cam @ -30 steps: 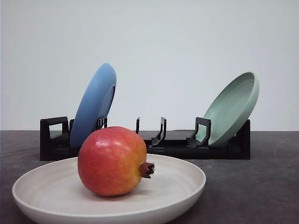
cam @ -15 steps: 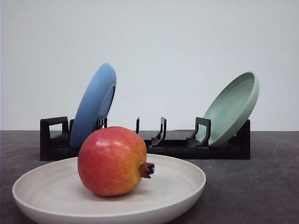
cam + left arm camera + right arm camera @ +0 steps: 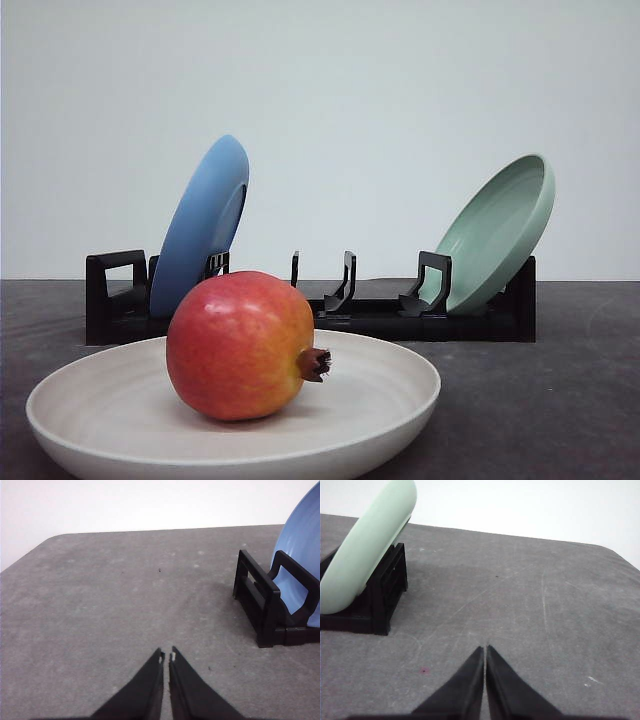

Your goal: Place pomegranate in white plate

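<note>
Round red pomegranate [image 3: 238, 345] with yellow-orange blush lies on its side in the cream-white shallow round plate [image 3: 390, 385], dark crown pointing right.

The plate's near rim is cut off by the front view's lower edge. Behind it a black plastic dish rack [image 3: 370, 318] holds a tilted blue plate [image 3: 200, 225] at the left and a tilted pale green plate [image 3: 498, 230] at the right, the middle slots free. Bare grey tabletop [image 3: 110, 605] lies open ahead of each arm. Left gripper [image 3: 166, 656] and right gripper [image 3: 485, 649] both have jaws closed together, holding nothing, over bare table apart from the fruit.
</note>
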`<state>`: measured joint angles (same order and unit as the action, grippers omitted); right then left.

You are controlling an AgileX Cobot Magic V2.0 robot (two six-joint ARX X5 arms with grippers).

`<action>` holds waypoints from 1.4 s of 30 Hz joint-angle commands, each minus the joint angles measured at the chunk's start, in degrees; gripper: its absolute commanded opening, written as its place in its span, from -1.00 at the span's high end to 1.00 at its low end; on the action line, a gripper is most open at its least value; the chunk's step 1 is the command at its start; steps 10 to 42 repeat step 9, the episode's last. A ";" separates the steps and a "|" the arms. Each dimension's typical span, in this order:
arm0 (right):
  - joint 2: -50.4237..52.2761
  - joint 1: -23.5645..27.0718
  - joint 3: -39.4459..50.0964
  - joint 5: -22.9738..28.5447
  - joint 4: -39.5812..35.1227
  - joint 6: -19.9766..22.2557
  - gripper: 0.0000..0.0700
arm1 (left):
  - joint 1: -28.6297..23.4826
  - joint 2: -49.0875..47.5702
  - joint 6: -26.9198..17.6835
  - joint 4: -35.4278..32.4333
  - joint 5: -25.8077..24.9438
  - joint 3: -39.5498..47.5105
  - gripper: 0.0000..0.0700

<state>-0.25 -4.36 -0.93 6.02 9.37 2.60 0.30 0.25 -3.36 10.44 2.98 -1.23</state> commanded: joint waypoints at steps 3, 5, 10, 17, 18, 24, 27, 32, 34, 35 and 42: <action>0.04 0.11 0.26 0.02 -0.33 -0.49 1.00 | 0.11 -0.09 0.39 0.31 -0.22 0.55 1.00; 0.04 0.11 0.26 0.02 -0.33 -0.49 1.00 | 0.11 -0.09 0.37 0.31 -0.22 0.55 1.00; 0.04 0.11 0.26 0.02 -0.33 -0.49 1.00 | 0.11 -0.09 0.38 0.31 -0.22 0.55 1.00; 0.04 0.11 0.26 0.02 -0.33 -0.49 1.00 | 0.11 -0.09 0.38 0.31 -0.22 0.55 1.00; 0.04 0.11 0.26 0.02 -0.33 -0.49 1.00 | 0.11 -0.09 0.38 0.31 -0.22 0.55 1.00; 0.04 0.11 0.26 0.02 -0.33 -0.49 1.00 | 0.11 -0.09 0.38 0.31 -0.22 0.55 1.00; 0.04 0.11 0.26 0.02 -0.33 -0.49 1.00 | 0.11 -0.09 0.38 0.31 -0.22 0.55 1.00; 0.04 0.11 0.26 0.02 -0.33 -0.49 1.00 | 0.11 -0.09 0.38 0.31 -0.22 0.55 1.00; 0.04 0.11 0.26 0.02 -0.33 -0.49 1.00 | 0.11 -0.09 0.38 0.31 -0.22 0.55 1.00; 0.04 0.11 0.26 0.02 -0.33 -0.49 1.00 | 0.11 -0.09 0.38 0.31 -0.22 0.55 1.00; 0.04 0.11 0.26 0.02 -0.33 -0.49 1.00 | 0.11 -0.09 0.38 0.31 -0.22 0.55 1.00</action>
